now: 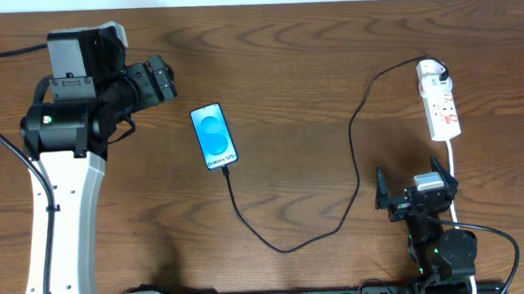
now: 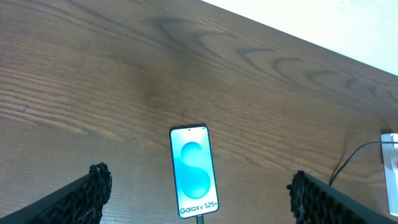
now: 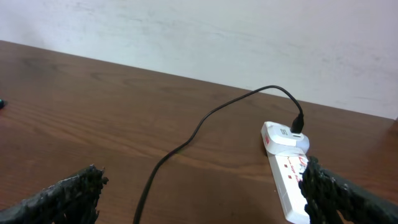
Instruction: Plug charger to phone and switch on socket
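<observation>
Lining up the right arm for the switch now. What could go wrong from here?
The socket looks unfixed, so a press may slide it instead of switching it on. That slide could tug the charger at the phone. The right gripper, open, sits close to the white cord and might snag it.

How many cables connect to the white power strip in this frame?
2. The black charger cable leaves the power strip's far end toward the phone; the white cord leaves its near end, toward the right arm.
</observation>
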